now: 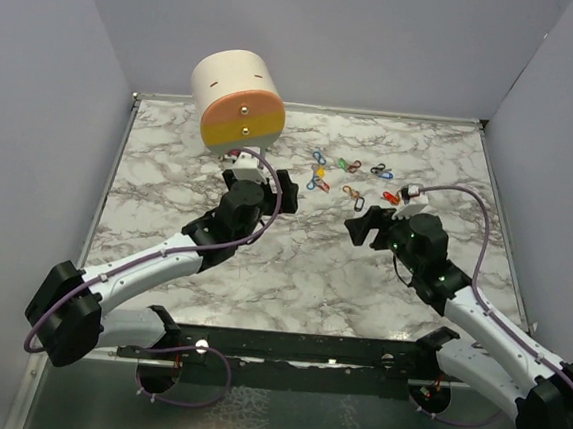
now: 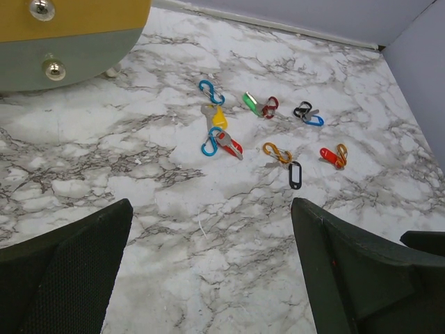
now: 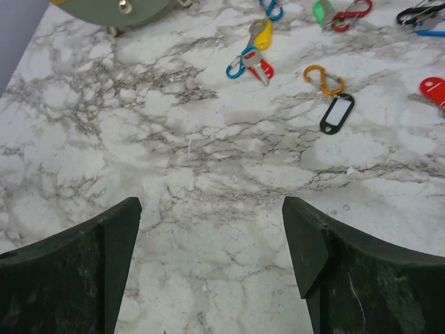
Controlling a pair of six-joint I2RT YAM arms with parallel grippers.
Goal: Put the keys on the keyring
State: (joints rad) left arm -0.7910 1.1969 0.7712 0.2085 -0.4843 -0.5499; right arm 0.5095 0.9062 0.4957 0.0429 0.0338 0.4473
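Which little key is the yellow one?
The yellow key, lying between the farther blue clip and the nearer blue clip; no other key head is yellow.

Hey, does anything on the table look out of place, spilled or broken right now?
Nothing looks damaged or spilled. The keys and loop clips lie strewn in loose little clusters on the marble table, and a black tag sits beside an orange clip.
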